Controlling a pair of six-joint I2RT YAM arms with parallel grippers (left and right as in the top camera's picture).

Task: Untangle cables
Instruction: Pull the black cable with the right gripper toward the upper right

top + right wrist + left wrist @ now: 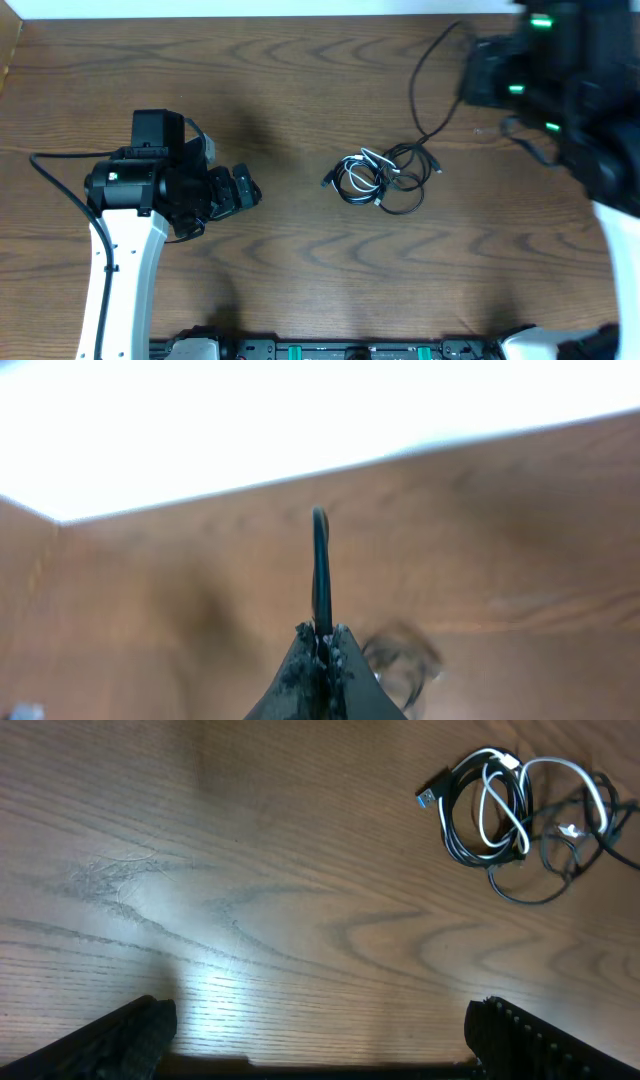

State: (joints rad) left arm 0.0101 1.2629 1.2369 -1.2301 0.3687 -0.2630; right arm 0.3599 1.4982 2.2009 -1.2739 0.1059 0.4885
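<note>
Since the cables (460, 820) are limp, the right tool (321, 645) pinches one black cable (320, 565); the wide left tool (320, 1030) suits the plug (428, 798) ahead.

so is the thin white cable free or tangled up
Tangled: the thin white cable loops through the coiled thin black cables.

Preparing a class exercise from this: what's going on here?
The right end effector is shut on one black cable, which runs back to the tangled pile of black and white cables on the table. The left end effector is open, holding nothing, over bare table beside the pile.
</note>
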